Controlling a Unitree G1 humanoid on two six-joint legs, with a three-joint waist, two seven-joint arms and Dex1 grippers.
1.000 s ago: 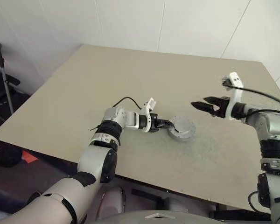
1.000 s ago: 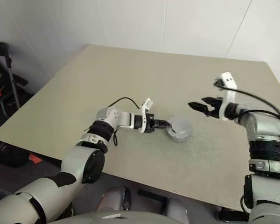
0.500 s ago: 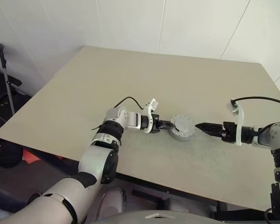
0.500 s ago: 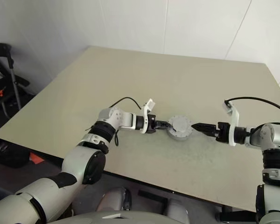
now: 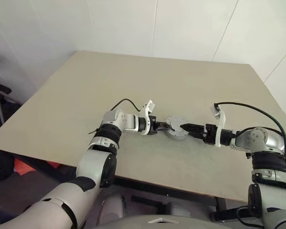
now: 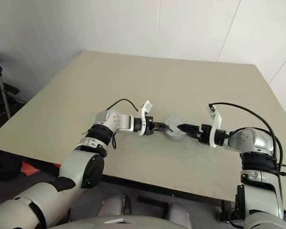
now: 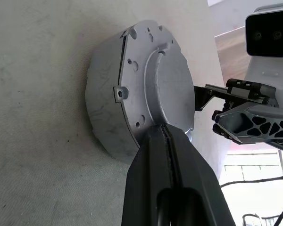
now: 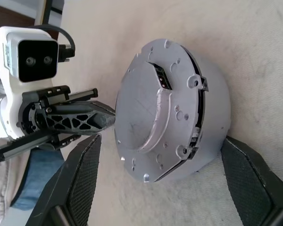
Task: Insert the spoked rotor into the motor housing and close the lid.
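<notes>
Silver motor housing (image 5: 176, 129), 1 only, sat lid-side up mid table (image 5: 133, 86) btwn 2 grippers. Left gripper (image 5: 163, 127) fingers together, tips on its edge. Right gripper (image 8: 156, 141) fingers apart, either side of it.

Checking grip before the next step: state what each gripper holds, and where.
Nothing is held. The shut left gripper touches the motor housing's top face; the open right gripper straddles its sides without closing.
</notes>
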